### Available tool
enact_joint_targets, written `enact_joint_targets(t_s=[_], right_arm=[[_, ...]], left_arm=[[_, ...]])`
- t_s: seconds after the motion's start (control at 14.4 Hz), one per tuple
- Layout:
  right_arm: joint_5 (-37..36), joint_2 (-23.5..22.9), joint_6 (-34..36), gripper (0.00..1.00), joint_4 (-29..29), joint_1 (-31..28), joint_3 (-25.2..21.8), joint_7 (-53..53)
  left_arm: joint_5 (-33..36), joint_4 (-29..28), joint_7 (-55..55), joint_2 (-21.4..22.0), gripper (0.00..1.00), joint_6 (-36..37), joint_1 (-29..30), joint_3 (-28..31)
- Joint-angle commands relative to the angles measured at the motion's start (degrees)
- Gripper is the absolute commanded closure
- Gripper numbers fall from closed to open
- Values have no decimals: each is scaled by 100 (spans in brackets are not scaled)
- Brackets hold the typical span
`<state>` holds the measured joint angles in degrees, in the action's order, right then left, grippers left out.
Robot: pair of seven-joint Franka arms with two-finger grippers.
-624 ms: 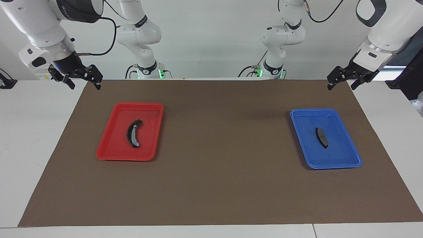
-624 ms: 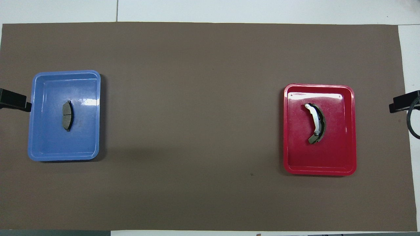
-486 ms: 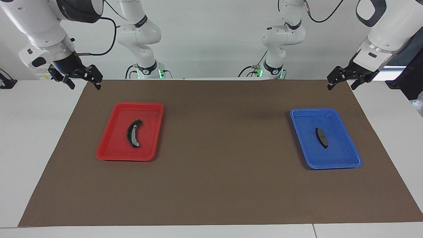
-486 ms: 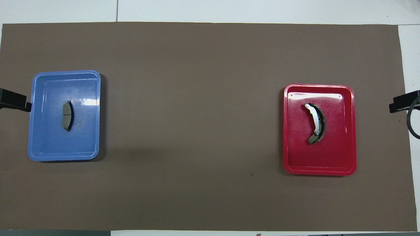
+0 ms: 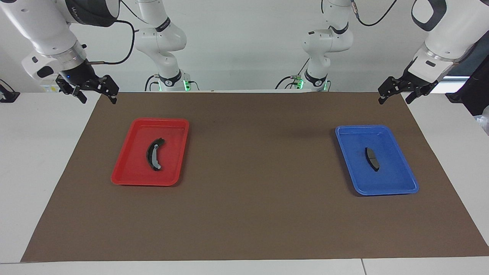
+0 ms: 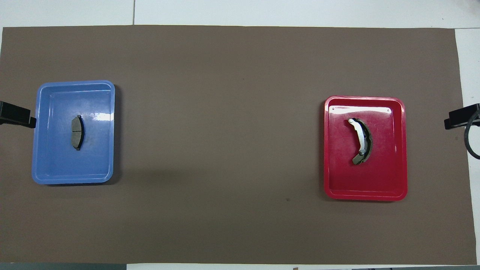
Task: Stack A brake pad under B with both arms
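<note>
No legible writing on pads or trays.

Left pincer (image 5: 395,95): black fingers spread, holding nothing, raised over middle of brown mat's (image 5: 252,214) edge at left arm's end of bench (image 5: 26,160).

Right pincer (image 5: 96,96): fingers spread, empty, raised over middle of mat's edge at right arm's end.

Short dark grey brake pad with thin middle groove (image 5: 372,159): flat in blue plastic tray (image 5: 401,183).

Long curved black crescent pad with light grey strip (image 5: 154,154): flat in red plastic tray (image 5: 126,173).

Trays well apart.
</note>
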<state>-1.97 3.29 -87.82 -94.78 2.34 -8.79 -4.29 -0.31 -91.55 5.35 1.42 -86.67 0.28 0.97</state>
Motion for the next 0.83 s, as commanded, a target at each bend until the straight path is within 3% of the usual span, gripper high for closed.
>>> enact_joint_targets(t_s=[0.0,0.14,0.35,0.62,0.76], right_arm=[[-58,58,-95,0,-120,-23,17,-54],[-6,67,-69,0,-111,-23,17,-72],[12,198,-16,0,-251,-23,17,-98],[12,383,-1148,0,-1260,381,88,233],[29,287,-1806,0,-1813,591,88,525]], left_arm=[[-30,-318,-8,165,1,-541,7,26],[-30,-818,1,358,0,-1069,16,35],[-30,-1233,36,306,0,-1553,25,35],[-30,-1891,89,-53,0,-2519,147,35],[-30,-2068,98,-431,0,-3038,235,35]])
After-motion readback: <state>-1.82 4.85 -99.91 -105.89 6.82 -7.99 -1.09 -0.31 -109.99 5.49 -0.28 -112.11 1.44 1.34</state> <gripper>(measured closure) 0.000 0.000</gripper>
